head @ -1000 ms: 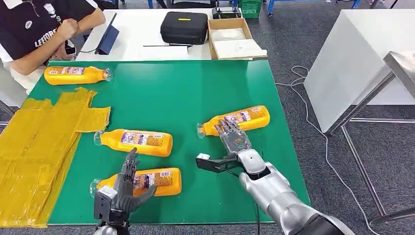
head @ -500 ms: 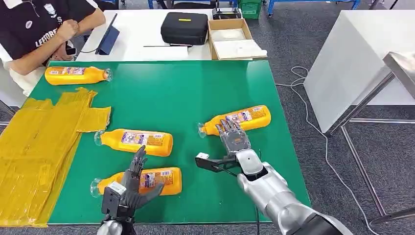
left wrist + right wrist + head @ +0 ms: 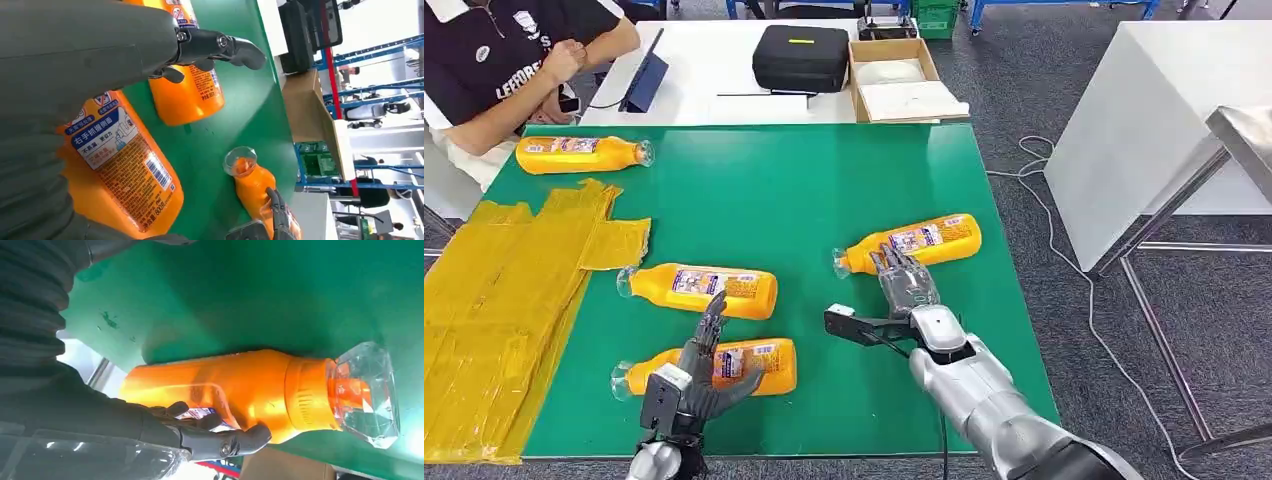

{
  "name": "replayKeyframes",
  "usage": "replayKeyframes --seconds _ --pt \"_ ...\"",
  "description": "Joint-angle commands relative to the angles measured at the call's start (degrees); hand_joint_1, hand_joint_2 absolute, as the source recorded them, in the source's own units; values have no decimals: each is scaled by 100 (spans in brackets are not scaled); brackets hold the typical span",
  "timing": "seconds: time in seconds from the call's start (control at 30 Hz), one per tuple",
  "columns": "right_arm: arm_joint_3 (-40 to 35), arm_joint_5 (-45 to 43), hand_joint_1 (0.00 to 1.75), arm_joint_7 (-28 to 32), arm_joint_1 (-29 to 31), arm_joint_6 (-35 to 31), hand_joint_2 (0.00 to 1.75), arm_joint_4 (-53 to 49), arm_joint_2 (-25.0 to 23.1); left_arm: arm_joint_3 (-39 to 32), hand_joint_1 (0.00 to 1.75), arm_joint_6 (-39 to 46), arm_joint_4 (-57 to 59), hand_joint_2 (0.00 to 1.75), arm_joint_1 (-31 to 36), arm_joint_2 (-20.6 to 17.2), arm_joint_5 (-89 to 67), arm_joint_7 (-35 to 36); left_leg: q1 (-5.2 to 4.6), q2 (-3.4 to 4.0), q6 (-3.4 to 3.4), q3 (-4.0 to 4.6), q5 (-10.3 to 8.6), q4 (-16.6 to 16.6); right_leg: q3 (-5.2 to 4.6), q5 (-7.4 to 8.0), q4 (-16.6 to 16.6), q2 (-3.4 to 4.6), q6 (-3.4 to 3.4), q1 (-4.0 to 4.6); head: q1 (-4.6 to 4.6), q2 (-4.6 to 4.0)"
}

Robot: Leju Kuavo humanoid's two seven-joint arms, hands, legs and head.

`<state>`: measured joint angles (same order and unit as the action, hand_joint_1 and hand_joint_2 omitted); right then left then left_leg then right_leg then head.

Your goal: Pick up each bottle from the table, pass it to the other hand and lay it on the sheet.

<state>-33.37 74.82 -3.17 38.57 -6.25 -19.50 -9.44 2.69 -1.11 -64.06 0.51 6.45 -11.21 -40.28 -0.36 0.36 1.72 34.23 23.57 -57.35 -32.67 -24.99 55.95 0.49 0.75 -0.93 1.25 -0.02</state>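
Green matting (image 3: 784,200) covers our table, with the yellow sheet (image 3: 504,300) at frame left. Our right hand (image 3: 907,285) rests spread on the right-of-centre bottle (image 3: 924,242), thumb apart. Our left hand (image 3: 694,375) hovers spread over the lower-left bottle (image 3: 759,365).

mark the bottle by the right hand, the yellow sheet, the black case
bottle by the right hand (image 3: 924,239), head view, on its label
yellow sheet (image 3: 494,300), head view, mid-sheet
black case (image 3: 801,58), head view, its lid

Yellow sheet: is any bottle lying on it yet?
No. In the head view the yellow sheet carries no bottle; all four orange bottles lie on the green table.
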Motion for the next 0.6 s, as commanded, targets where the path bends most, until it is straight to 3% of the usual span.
replayKeyframes --seconds 0.03,0.33,0.6 --pt "-208 691 0 -843 -170 -1148 175 -658 -19 -214 0 176 248 175 -91 -7 76 28 1 -1 -15 -3 -1 6 4 2 -5 -2 -8 1 0 0" --pt "-359 1388 0 -1248 -624 -2196 175 -1544 230 -51 0 416 163 175 -136 -193 399 28 3 -4 -13 -1 1 5 3 -1 -5 -5 -8 2 2 0" --pt "-342 1479 0 -1290 -660 -2253 175 -1626 242 -14 0 450 156 175 -139 -217 437 28 6 -8 -24 4 -2 7 1 3 -9 -9 -13 5 0 0"
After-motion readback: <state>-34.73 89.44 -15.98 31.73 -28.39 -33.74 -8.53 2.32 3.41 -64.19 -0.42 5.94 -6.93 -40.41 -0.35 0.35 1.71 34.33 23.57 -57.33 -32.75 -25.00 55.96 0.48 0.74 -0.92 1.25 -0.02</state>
